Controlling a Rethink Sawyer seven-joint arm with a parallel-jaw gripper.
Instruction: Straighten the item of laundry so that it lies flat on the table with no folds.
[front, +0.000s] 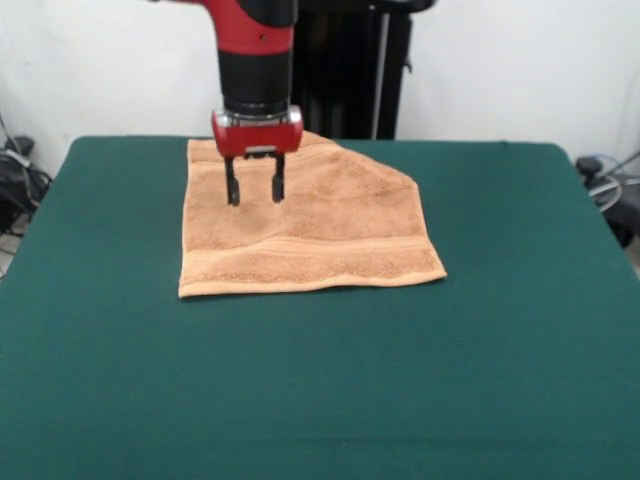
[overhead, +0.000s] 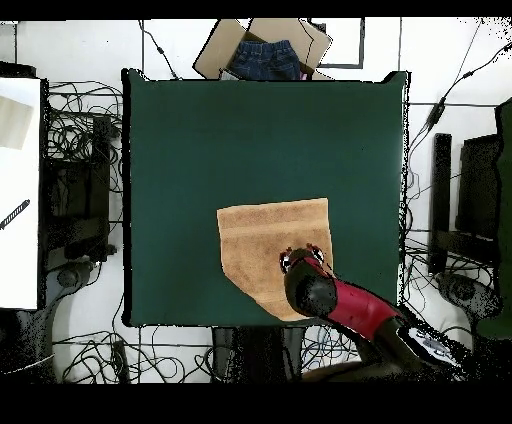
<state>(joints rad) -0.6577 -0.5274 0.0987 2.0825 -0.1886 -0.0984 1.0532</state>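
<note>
The light orange-tan towel (front: 320, 235) lies on the dark green table (front: 500, 320) toward the robot's side. A woven band runs near its front edge. Its far right corner looks folded in, leaving a slanted edge. My gripper (front: 255, 192) is open and empty, pointing down over the towel's far left part. I cannot tell whether the fingertips touch the cloth. In the overhead view the towel (overhead: 265, 235) lies near the table's (overhead: 200, 140) bottom edge, and the arm and gripper (overhead: 303, 260) cover its lower right part.
The black pedestal (front: 350, 70) stands behind the table. In the overhead view a cardboard box with blue jeans (overhead: 265, 55) sits past the table's top edge. A white surface (overhead: 20, 200) lies at the left, and cables lie on the floor around the table.
</note>
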